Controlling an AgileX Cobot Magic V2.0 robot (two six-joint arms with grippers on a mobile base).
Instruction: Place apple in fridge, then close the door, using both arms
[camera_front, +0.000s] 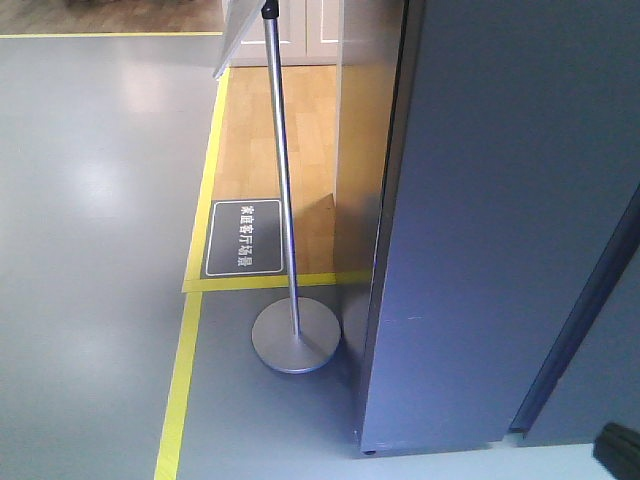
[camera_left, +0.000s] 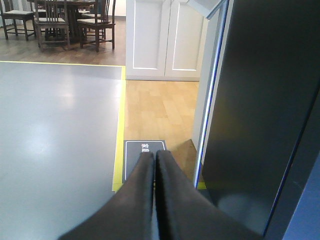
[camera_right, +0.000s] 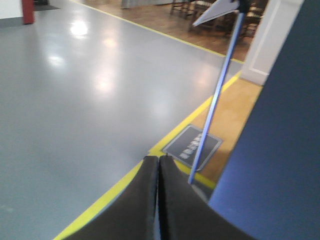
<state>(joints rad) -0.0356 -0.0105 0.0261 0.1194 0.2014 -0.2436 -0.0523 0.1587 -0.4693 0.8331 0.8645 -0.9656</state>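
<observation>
Nearest in the left wrist view, the left tool (camera_left: 155, 155) has its two black wedge fingers pressed flat together, clenched on nothing; their bases run off the bottom edge. The right tool (camera_right: 159, 159) in the right wrist view is clenched the same way, empty, its fingers cut off below.

Just beyond, the fridge (camera_front: 500, 220) fills the right of the front view as a tall dark grey slab standing upright, its long axis vertical and its bottom corner resting on the grey floor (camera_front: 90, 200). Its top is cut off by the frame. Whether this grey face is the door or a side wall cannot be told, and the white interior is hidden. The apple shows in no view. A black shape at the lower right corner of the front view is the tip of the right tool's fingers.

Beside the fridge's left edge stands a metal sign stand (camera_front: 294, 335), round base on the floor, pole rising slightly tilted; its board is cut off at the top. Behind it lies a dark floor placard (camera_front: 244, 238) with white characters, inside yellow floor tape (camera_front: 185, 370) bordering wood flooring (camera_front: 300, 130).

Farthest off, white cabinet doors (camera_left: 165, 40) and dark dining chairs (camera_left: 50, 22) stand at the room's back.
</observation>
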